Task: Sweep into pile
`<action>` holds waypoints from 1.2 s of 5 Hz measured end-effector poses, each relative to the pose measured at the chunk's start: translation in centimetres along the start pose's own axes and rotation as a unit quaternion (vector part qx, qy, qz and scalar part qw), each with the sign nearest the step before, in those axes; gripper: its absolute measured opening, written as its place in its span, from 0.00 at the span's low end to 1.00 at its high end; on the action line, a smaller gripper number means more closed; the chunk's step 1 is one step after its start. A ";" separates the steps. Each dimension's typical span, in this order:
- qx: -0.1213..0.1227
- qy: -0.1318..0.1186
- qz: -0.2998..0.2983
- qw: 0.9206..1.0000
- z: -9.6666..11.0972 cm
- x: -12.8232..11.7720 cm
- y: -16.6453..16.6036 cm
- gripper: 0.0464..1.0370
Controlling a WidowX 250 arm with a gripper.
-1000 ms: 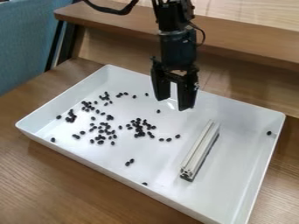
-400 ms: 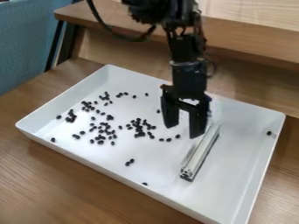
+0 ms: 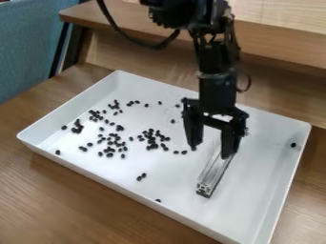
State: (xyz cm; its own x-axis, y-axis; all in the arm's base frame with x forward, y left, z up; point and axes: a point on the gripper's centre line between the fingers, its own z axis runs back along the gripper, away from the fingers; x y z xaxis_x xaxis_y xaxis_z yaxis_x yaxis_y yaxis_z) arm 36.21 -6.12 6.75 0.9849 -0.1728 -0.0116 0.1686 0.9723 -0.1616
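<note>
From where I stand, the aluminium bar (image 3: 213,177) lies loose between the tray's (image 3: 96,174) near and far edges; the end effector (image 3: 210,148) hangs at its far end, wide open, empty. Black beans (image 3: 151,140) spread toward the left corner: the sweeping looks undone.
</note>
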 end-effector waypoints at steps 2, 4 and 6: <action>0.024 0.001 0.070 0.997 -1.9 0.7 -0.5 0.96; 0.022 -0.024 0.069 0.997 -3.9 1.4 -0.2 0.63; 0.026 -0.025 0.035 0.999 -4.0 1.4 0.0 0.36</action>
State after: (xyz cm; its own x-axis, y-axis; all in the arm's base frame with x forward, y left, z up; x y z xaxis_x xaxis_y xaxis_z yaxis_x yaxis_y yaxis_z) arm 37.42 -7.01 2.83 0.9948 -0.0980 0.0283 0.1006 0.9888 -0.1107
